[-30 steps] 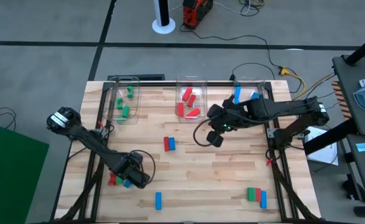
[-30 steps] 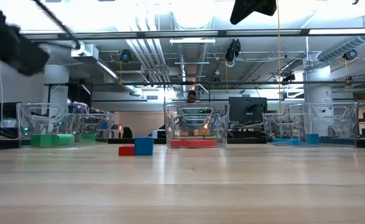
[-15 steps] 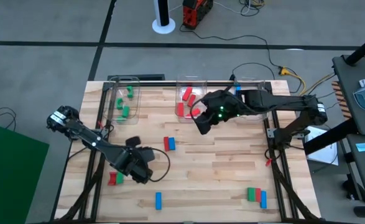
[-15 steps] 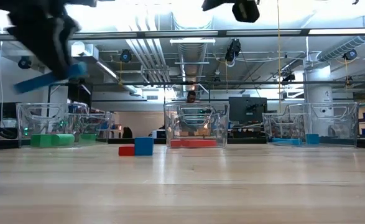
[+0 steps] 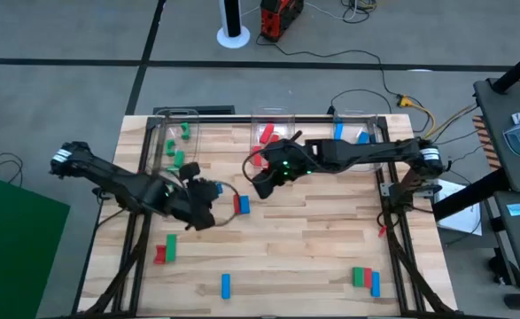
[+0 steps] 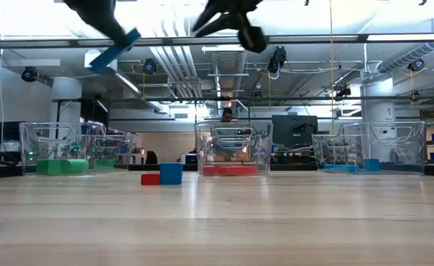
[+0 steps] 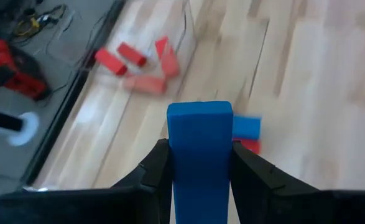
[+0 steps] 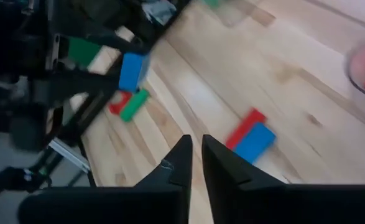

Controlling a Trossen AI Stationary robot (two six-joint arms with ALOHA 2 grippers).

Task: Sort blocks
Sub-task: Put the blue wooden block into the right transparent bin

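High view: wooden counter (image 5: 330,239) with three clear bins along the far edge. Left bin (image 5: 176,142) holds green blocks (image 5: 179,159); middle bin (image 5: 271,133) holds red blocks (image 5: 267,135); right bin (image 5: 353,129) holds blue blocks (image 5: 338,133). Loose on the counter: a red and blue pair (image 5: 241,205) near the centre, lying side by side and touching; a red and green pair (image 5: 166,250) toward the near left; a single blue block (image 5: 226,284) at the near edge; a green, red and blue group (image 5: 365,279) at the near right. Left gripper (image 5: 205,196) is raised over the counter just left of the centre pair, fingers (image 7: 157,168) closed on a blue block (image 7: 199,149), which stands between them in the left wrist view; low view shows this block tilted and high above the counter (image 6: 116,49). Right gripper (image 5: 264,182) is stretched out from the right side, over the counter just in front of the middle bin and beside the centre pair, also raised; its fingers (image 8: 177,165) are nearly together with a thin gap and nothing between them. Right wrist view: centre pair below (image 8: 249,138), red and green pair farther off (image 8: 127,104), left arm's blue block in the air (image 8: 132,71).
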